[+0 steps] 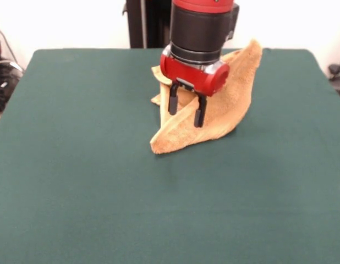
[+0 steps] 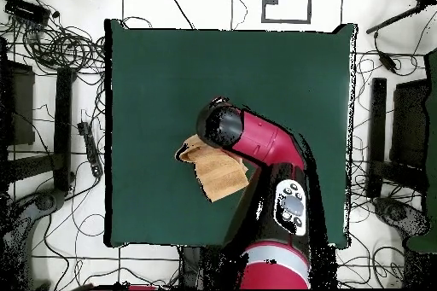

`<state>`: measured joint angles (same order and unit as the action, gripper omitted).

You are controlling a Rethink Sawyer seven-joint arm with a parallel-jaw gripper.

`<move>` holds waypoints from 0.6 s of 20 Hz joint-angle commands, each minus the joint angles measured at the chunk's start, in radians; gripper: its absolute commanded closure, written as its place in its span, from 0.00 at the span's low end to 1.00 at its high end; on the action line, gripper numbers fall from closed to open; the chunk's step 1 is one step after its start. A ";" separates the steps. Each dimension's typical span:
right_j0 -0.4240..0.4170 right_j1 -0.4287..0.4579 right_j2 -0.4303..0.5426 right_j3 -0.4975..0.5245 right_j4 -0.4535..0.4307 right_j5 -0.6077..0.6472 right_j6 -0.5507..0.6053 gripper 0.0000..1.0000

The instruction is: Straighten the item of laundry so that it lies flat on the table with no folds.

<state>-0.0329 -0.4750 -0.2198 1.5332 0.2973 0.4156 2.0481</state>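
Observation:
The orange-yellow towel lies crumpled and folded on the dark green table, toward its far middle. One corner stands up high at the right, behind the arm, and another points toward the near left. My gripper hangs right over the towel's left part. Its two black fingers are spread apart with nothing clamped between them. In the overhead view the towel shows as a folded patch on the table, partly hidden under the red arm; the fingers are hidden there.
The black pedestal stands behind the table's far edge. Cables and dark stands lie on the floor around the table. Bare green top lies to the near, left and right of the towel.

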 commanded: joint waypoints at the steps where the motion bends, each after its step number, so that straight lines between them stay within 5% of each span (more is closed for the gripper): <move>1: -0.023 0.045 0.023 0.127 0.004 0.025 0.180 0.00; 12: -0.058 0.096 0.088 0.164 0.011 -0.114 0.191 0.00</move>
<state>-0.0919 -0.4654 -0.2199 1.5925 0.2978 0.3830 2.0481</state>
